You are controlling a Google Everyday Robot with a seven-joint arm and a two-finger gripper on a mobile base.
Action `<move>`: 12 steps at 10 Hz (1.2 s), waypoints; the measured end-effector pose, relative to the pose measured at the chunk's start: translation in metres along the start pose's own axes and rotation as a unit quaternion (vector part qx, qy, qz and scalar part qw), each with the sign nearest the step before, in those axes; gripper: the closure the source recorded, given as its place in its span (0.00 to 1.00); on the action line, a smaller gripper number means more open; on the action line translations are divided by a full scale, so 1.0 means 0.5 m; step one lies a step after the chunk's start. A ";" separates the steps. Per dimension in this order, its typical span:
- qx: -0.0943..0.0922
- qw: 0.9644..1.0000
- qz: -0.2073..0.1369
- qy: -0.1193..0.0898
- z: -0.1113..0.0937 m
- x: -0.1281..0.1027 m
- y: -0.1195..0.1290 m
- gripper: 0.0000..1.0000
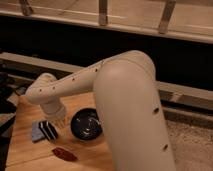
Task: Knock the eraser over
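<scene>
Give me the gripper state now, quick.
Gripper: state cannot be told; it is low over the wooden table, between the small black white-striped eraser block and the dark round bowl.

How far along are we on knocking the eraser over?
Done: the approach. The arm is stretched over the table, with the gripper just above and right of the eraser. In hand: lining up the push; no contact is visible. Left: probably the knock itself. The eraser sits beside the light-blue pad, and I cannot tell whether it has toppled.
</scene>
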 end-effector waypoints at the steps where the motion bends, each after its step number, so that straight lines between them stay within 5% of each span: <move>1: -0.001 1.000 0.000 -0.004 -0.001 -0.002 0.001 0.60; 4: -0.008 1.000 -0.002 -0.015 0.000 -0.012 0.005 0.28; 6: -0.015 1.000 -0.006 -0.021 0.001 -0.017 0.014 0.20; 9: -0.024 0.999 -0.017 -0.027 0.003 -0.029 0.034 0.25; 12: -0.013 1.000 -0.018 -0.012 0.010 -0.002 0.027 0.55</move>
